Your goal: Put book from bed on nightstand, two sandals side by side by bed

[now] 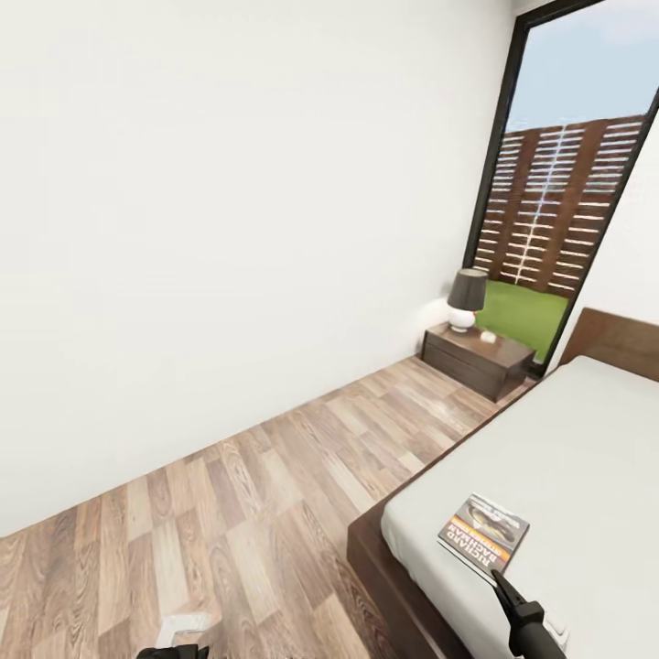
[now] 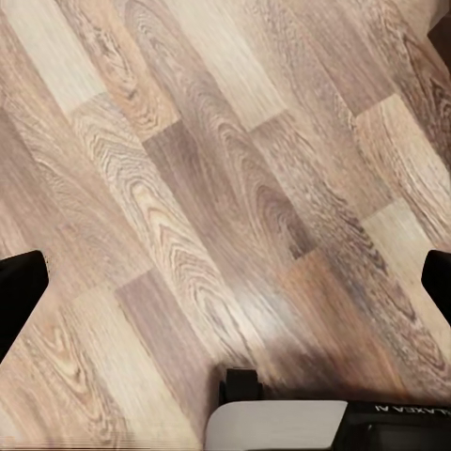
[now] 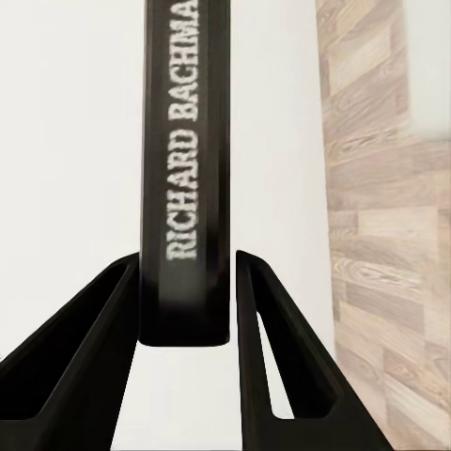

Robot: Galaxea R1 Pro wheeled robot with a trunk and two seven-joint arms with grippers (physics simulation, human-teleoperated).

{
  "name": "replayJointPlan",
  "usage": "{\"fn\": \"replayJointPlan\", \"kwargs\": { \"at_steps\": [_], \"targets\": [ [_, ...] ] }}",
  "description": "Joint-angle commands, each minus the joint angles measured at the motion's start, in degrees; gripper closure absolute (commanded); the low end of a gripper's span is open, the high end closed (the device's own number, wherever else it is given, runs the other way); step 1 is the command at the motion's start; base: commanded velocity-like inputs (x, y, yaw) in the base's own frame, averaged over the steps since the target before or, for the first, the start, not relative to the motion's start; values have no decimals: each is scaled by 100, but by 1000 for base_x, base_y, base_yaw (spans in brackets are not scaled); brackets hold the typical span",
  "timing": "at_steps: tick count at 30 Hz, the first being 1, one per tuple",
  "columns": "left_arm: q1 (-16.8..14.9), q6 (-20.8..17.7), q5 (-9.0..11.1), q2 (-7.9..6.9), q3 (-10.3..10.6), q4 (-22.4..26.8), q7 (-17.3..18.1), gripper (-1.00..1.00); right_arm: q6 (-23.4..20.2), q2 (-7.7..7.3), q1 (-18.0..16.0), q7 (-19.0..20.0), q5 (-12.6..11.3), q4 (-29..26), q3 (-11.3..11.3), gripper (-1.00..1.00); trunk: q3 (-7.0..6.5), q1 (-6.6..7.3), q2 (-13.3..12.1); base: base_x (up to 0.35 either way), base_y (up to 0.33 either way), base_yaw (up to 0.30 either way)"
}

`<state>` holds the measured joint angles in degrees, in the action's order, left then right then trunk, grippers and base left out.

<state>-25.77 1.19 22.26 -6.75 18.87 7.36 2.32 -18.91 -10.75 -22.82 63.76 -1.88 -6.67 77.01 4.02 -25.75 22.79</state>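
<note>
Book at the bed, near the mattress corner, at 5 o'clock. Right gripper touching the book's near edge, grip unclear. Nightstand at 2 o'clock against the white wall, carrying 1 lamp. Window beyond.

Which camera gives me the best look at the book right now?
The head view: the book is at the bed, near its foot corner, cover up, right hand at its edge. The right wrist view gives just its spine, edge-on between the fingers.
</note>
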Motion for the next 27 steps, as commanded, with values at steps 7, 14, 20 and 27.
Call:
{"fn": "replayJointPlan", "kwargs": {
  "at_steps": [7,14,20,27],
  "targets": [
    [-7,13,59,-2,46,-6,15,-100,-60,2,-3,0,-32,-6,3,100,26,-3,13,0,0,279],
    [-7,13,59,-2,46,-7,14,-100,-59,3,-3,-3,-32,-9,-1,100,41,-3,13,0,0,279],
    [-7,13,59,-2,46,-7,14,-100,-60,2,-3,-3,-32,-10,-1,100,53,-3,13,0,0,279],
    [-7,13,59,-2,46,-7,14,-100,-60,3,-3,-4,-32,-10,-2,100,68,-3,13,0,0,279]
  ]
}}
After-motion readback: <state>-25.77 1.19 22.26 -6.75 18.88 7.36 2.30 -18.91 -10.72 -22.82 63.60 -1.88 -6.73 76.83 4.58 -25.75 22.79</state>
